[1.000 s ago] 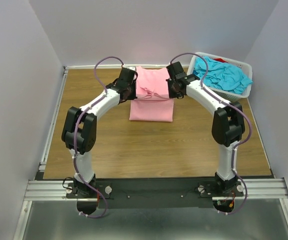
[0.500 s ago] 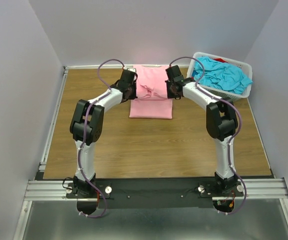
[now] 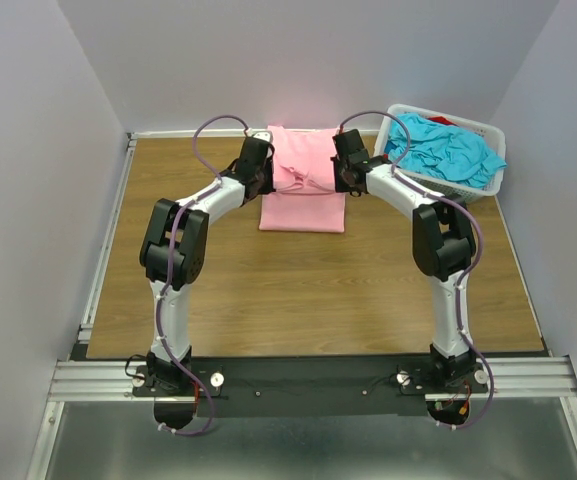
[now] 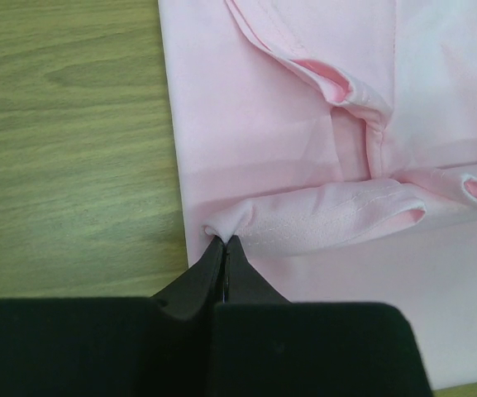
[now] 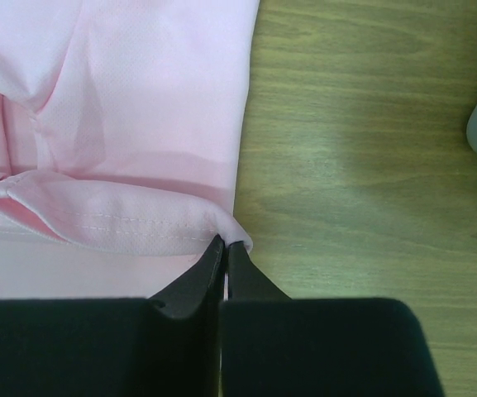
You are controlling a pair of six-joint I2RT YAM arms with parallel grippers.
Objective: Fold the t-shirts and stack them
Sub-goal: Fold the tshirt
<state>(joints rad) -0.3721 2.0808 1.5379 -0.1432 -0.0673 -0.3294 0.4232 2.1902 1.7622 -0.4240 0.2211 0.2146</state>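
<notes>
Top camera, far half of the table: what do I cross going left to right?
From the left: left gripper → pink t-shirt → right gripper → white basket, which holds the turquoise t-shirt.

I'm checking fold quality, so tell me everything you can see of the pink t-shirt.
The pink t-shirt is plain, soft, light pink cloth with stitched hems. It lies partly folded on the wooden table, at the far middle, with straight side edges and the sleeves tucked inward. A hemmed fold runs across it. The left pincer pinches the fold's left end and the right pincer its right end, both closed on the cloth.
</notes>
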